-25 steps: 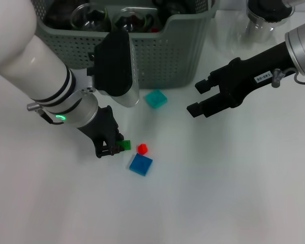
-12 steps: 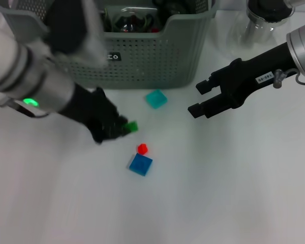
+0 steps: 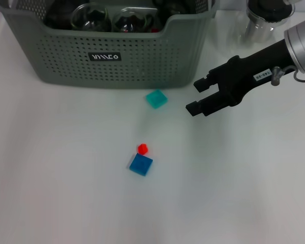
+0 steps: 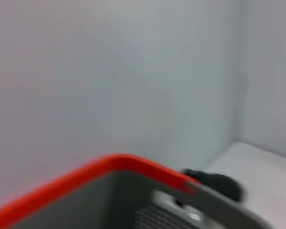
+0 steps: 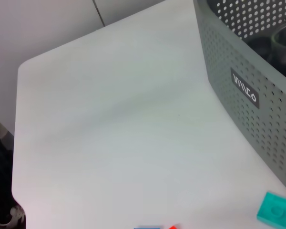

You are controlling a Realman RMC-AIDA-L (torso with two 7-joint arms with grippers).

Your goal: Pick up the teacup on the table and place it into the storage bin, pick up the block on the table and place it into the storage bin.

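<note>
Right claw (image 3: 198,95) hangs over the worktop (image 3: 234,193) with its two fingers spread and nothing between them, just beside the teal block (image 3: 156,98), which lies flat in front of the storage bin (image 3: 142,61). Your left claw is out of the head view, and its wrist camera shows only a blurred orange-edged grey rim, so you cannot tell its state or whether it carries anything. The bin already holds glass cups, seen through its rim; no teacup is visible on the worktop, so judge the cup half done and the blocks as what remains. The teal block is nearest to you; a blue block (image 3: 141,164) with a small red piece (image 3: 142,148) touching it lies well apart, toward the front. To do this well, bring the spread fingers over the teal block, turn the wrist so they straddle two parallel sides, and come straight down before closing; the block is low and may skid if one finger lands first. The right forearm reaches in from the far right, slanting down toward the bin's corner.
</note>
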